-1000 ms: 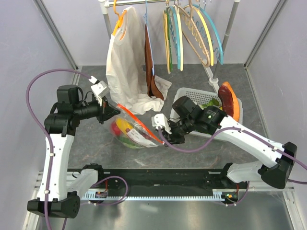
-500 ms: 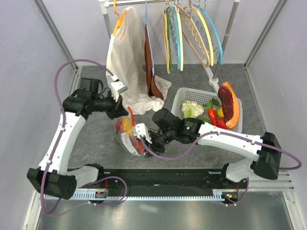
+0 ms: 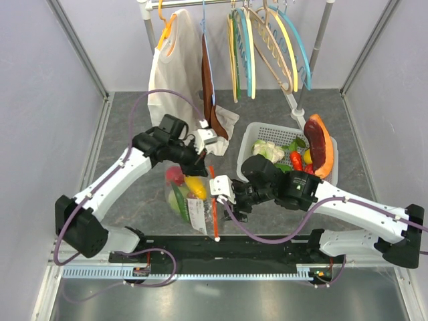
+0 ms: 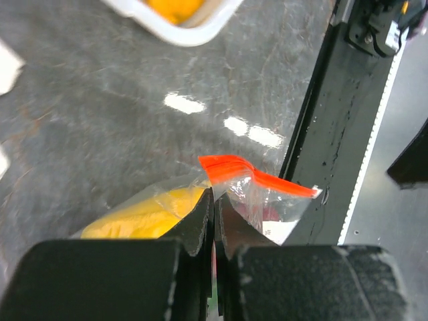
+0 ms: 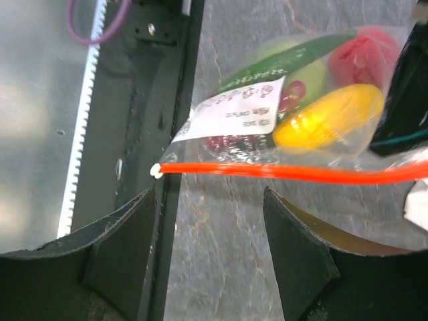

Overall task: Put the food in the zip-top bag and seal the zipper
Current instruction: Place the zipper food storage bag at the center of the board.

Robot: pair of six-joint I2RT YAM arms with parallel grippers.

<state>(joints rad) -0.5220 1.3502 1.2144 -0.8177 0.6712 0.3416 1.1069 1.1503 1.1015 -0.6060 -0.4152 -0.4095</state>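
The clear zip-top bag [image 3: 189,204] is held up above the table with its orange-red zipper [image 3: 214,200] running from far to near. Inside it is food: a red piece [image 3: 175,175], a yellow one [image 3: 195,186] and green ones [image 3: 177,199]. My left gripper [image 3: 204,156] is shut on the bag's plastic at the far end of the zipper [image 4: 247,175], beside the yellow food [image 4: 144,217]. My right gripper [image 3: 224,199] stands open just right of the strip. Its wrist view shows the zipper [image 5: 287,172] lying ahead of the spread fingers [image 5: 127,234], untouched.
A white slotted basket [image 3: 264,127] at the right holds more toy food, including a cauliflower [image 3: 266,150] and an orange slice [image 3: 319,144]. Behind hang a white garment [image 3: 172,87] and coloured hangers [image 3: 267,47]. The black base rail [image 3: 227,247] lies at the zipper's near end.
My left arm swung right with the bag's mouth end, turning the bag so the zipper points toward the near edge. My right gripper opened and let go of the zipper.
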